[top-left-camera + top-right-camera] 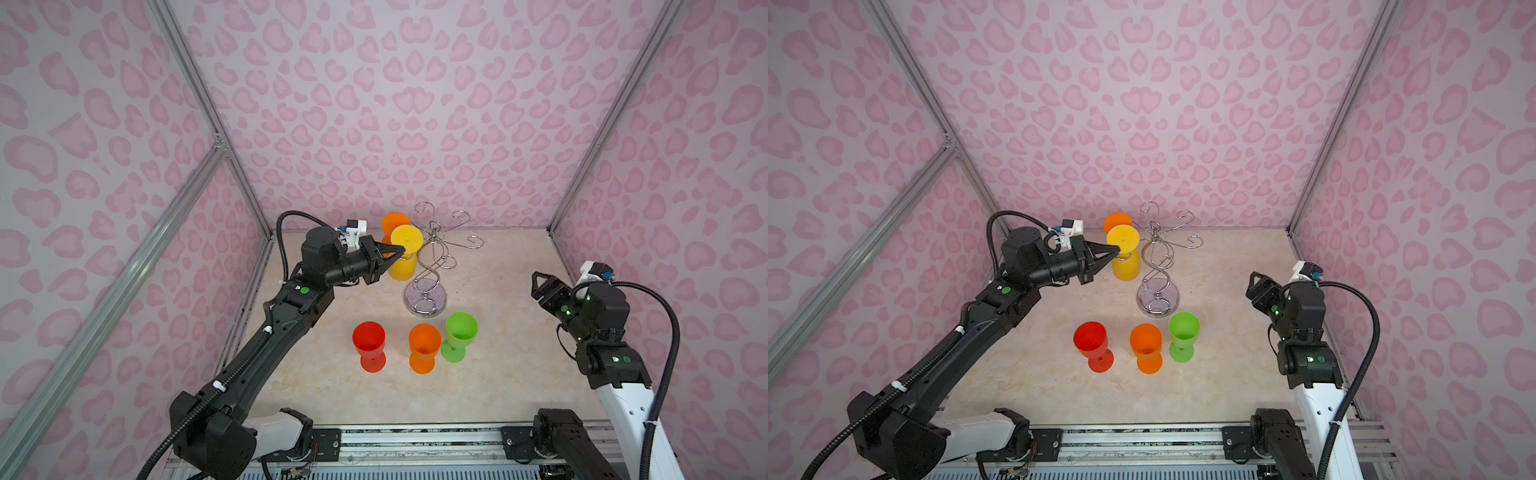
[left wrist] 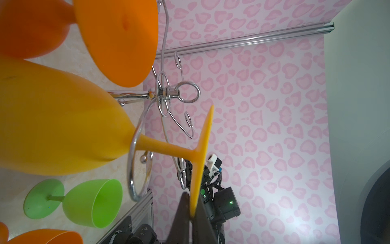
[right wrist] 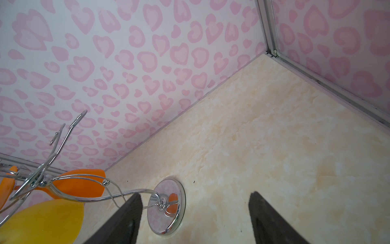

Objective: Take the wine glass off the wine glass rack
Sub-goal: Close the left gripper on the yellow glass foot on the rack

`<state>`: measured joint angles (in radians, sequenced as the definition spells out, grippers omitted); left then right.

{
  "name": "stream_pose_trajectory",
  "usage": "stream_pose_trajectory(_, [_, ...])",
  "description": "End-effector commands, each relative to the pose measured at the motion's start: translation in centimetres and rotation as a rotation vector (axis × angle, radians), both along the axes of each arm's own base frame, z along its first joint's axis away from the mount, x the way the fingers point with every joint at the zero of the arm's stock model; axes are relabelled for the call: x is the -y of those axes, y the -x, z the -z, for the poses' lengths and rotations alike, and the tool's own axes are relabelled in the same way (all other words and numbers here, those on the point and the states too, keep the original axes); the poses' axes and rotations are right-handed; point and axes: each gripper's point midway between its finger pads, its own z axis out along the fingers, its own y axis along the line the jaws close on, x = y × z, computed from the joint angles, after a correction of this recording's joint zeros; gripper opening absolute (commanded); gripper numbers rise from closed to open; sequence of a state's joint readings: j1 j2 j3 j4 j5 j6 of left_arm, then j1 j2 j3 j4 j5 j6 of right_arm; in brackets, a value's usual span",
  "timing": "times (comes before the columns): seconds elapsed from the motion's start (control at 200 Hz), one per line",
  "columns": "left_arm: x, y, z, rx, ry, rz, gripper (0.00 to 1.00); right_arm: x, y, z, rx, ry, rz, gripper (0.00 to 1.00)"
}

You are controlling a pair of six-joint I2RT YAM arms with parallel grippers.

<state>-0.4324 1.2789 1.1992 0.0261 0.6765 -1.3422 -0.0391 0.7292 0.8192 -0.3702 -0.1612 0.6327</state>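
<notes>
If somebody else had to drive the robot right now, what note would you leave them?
Left gripper: shut on the foot rim of the yellow glass, which hangs upside down with its stem in a loop of the rack.
Right gripper: open, empty, off to the side.
Done: red glass, orange glass and green glass stand on the table.
Left: slide the yellow glass out of its loop, then take the hanging orange glass behind it.

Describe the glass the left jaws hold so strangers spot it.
Look at the chrome wine glass rack near the back wall. Two glasses hang upside down from it. Pick the yellow wine glass, not the orange wine glass behind it.
</notes>
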Motion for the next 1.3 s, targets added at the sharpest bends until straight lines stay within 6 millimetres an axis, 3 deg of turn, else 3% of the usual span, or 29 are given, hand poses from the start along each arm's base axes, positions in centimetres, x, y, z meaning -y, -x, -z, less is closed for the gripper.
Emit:
stream_pose_trajectory(0.0, [0.7,0.3,-1.3,0.053,0.020,0.028,0.02,-0.1,-0.1,0.3,-0.001,0.000,-0.006,0.80])
stream_pose_trajectory(0.53, [1.3,2.1,-0.7,0.048,-0.001,0.072,0.02,-0.2,0.0,0.3,0.001,-0.011,-0.010,0.80])
stream_pose_trajectory(1.296, [1.7,0.9,-2.1,0.046,-0.036,0.081,0.02,-0.1,0.3,1.1,-0.013,-0.007,-0.001,0.80])
